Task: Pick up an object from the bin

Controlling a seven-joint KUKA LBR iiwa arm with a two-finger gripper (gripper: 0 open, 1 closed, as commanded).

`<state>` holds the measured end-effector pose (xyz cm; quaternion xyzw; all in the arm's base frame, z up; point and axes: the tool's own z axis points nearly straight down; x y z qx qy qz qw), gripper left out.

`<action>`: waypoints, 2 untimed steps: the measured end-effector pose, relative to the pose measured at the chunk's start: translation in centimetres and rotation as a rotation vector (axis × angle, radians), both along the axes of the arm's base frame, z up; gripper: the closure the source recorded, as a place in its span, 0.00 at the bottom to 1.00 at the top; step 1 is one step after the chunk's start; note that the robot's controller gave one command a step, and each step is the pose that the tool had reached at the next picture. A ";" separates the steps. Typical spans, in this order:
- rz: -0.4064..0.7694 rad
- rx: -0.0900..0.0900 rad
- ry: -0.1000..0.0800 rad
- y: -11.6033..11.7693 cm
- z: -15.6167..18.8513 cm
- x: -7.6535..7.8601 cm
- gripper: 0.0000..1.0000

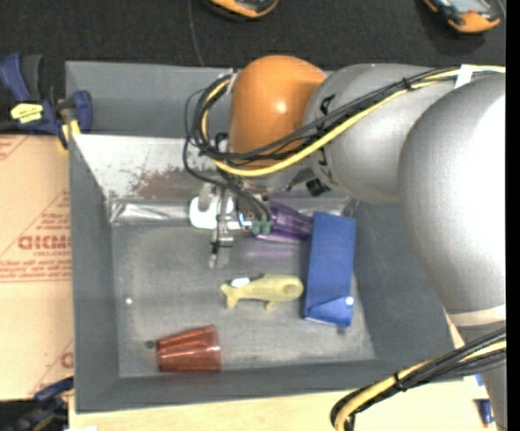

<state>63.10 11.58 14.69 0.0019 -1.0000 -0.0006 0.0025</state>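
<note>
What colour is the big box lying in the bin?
Blue. The box shows best in the camera view, lying beside a pale yellow toy.

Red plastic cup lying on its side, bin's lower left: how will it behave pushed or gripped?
The red plastic cup lies on its side, so a push would probably roll it, in a curve if it tapers. It looks hollow and light; a hard squeeze may dent it.

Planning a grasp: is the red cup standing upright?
No, the red cup lies on its side in the lower left corner of the bin.
</note>
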 end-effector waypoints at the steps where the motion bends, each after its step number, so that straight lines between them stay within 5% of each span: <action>1: -0.002 0.001 -0.008 0.0 0.5 0.2 0.00; 2: -0.058 0.002 -0.008 -3.1 -2.8 -3.3 0.00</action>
